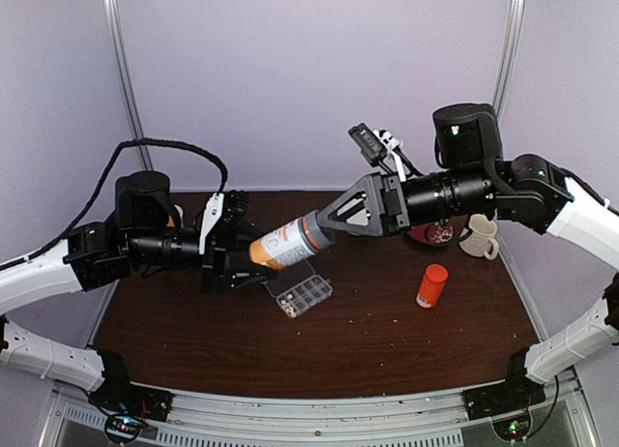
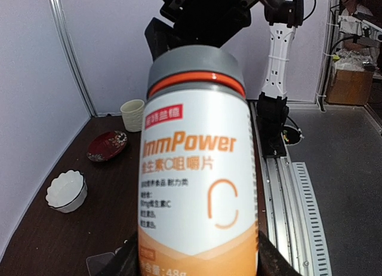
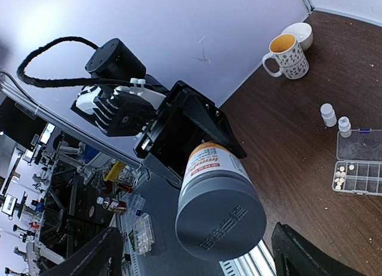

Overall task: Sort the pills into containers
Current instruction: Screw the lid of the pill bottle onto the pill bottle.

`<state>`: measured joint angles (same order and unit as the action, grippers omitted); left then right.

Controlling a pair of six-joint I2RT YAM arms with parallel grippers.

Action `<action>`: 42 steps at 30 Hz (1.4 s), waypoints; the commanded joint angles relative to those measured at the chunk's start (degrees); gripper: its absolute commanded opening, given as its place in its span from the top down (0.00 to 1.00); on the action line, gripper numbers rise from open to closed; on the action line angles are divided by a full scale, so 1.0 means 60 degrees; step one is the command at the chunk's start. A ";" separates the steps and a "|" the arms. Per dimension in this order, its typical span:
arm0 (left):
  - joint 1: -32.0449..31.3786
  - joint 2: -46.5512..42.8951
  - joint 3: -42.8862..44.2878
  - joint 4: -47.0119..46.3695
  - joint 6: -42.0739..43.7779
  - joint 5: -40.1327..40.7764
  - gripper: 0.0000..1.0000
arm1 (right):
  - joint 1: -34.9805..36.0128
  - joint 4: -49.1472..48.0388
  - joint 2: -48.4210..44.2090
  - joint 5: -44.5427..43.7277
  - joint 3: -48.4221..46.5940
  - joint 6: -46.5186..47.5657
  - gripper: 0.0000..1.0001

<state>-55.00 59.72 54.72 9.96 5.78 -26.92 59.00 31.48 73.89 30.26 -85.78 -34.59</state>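
The left fingers (image 2: 267, 261) pinch the base of a white-and-orange bottle (image 1: 282, 244), held tilted in the air above the worktop (image 1: 368, 341). The right fingers (image 3: 95, 258) are spread wide on either side of its grey cap (image 3: 221, 219), with gaps showing and no contact. The clear pill organizer (image 1: 302, 294) lies on the worktop just below the bottle, with a few pale pills (image 3: 340, 179) in its compartments.

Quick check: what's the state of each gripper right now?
Left gripper: closed on the supplement bottle.
Right gripper: open, straddling the bottle's gray cap.
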 commanded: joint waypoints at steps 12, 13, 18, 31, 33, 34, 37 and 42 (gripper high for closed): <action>0.0023 0.0023 0.0065 -0.0542 0.0219 -0.0356 1.00 | -0.0019 -0.0154 0.0730 0.0873 -0.0208 -0.0342 0.40; 0.0017 0.0042 0.0078 -0.0514 0.0223 -0.0351 1.00 | -0.0019 -0.0161 0.0723 0.0872 -0.0199 -0.0323 0.40; 0.0012 0.0093 0.0151 -0.0291 0.0296 -0.0287 1.00 | -0.0019 0.0012 0.0680 0.0889 -0.0226 -0.0077 0.57; 0.0024 0.0372 0.0222 -0.0127 -0.0128 -0.0872 1.00 | 0.0230 -0.0321 -0.0298 0.1034 0.0147 0.5795 0.68; 0.0016 0.0429 0.0251 -0.0151 -0.0167 -0.1030 1.00 | 0.0231 -0.0360 -0.0345 0.1274 0.0104 0.7313 0.68; 0.0016 0.0461 0.0278 -0.0152 -0.0183 -0.1096 1.00 | 0.0230 -0.0258 -0.0367 0.1457 0.0082 0.8053 0.66; 0.0016 0.0505 0.0341 -0.0116 -0.0244 -0.1246 1.00 | 0.0230 -0.0046 -0.0367 0.1333 0.0021 0.9571 0.62; 0.0021 0.0524 0.0332 -0.0096 -0.0311 -0.1407 1.00 | 0.0248 0.0413 -0.0475 0.0550 0.0025 1.1540 0.63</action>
<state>-55.51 62.52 56.05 7.42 5.21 -34.72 60.16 33.65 74.76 35.07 -84.73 19.75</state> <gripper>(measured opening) 0.531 0.534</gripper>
